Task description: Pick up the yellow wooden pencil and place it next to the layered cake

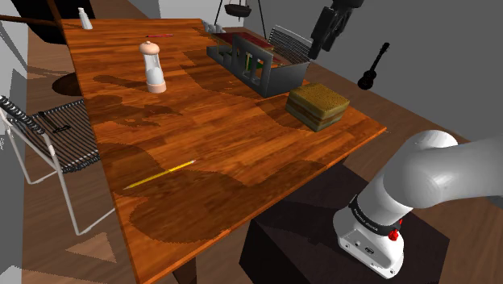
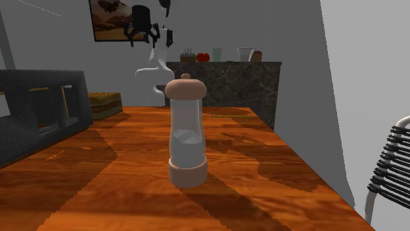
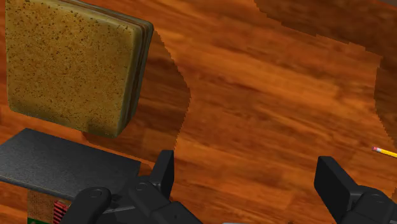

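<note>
The gripper [image 3: 245, 162] hangs high above the tabletop [image 1: 242, 145], released, its two fingers [image 3: 164, 173] standing well apart with nothing between them. Directly under it is the end of the tabletop nearest the stand, close to the corner where the cake [image 3: 70, 63] sits beside a dark crate [image 1: 258, 68].

The pencil [image 1: 161, 173] lies flat and well apart from the cake, near the long edge that runs beside the chair [image 1: 48, 129]. Its long axis runs roughly across the tabletop, from that edge toward the cake's side. So the coming move looks like a long sideways reach away from the cake, then a descent, with the fingers turned to close across the thin shaft, not along it.

In the wrist view the pencil is cut off, leaving just its eraser end, which points toward the gripper. In the second exterior view a tall grinder [image 2: 186, 131] stands in front, and the pencil is at most a faint line behind it, too thin to be sure of.
</note>
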`<move>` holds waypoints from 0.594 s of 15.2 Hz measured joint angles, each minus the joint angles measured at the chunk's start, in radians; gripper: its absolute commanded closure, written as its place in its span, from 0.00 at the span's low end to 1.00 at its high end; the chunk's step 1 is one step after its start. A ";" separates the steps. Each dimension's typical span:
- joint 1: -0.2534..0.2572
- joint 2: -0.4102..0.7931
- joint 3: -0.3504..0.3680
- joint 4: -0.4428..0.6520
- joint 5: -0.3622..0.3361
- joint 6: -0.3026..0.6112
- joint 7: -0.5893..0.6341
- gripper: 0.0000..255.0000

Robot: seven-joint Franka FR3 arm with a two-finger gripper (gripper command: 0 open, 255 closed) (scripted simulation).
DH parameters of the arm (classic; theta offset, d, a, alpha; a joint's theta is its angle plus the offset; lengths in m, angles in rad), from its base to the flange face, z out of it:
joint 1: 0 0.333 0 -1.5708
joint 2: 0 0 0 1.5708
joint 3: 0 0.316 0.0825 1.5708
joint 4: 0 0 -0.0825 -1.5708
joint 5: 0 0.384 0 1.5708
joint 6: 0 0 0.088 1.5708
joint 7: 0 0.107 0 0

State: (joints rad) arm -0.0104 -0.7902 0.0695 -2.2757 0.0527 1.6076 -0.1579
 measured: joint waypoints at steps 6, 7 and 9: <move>0.040 0.120 0.041 0.034 0.008 0.074 -0.037 0.00; 0.050 0.151 0.054 0.040 0.010 0.095 -0.044 0.00; 0.068 0.212 0.078 0.067 0.011 0.123 -0.059 0.00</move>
State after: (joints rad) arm 0.0579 -0.5785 0.1474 -2.2082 0.0636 1.7310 -0.2169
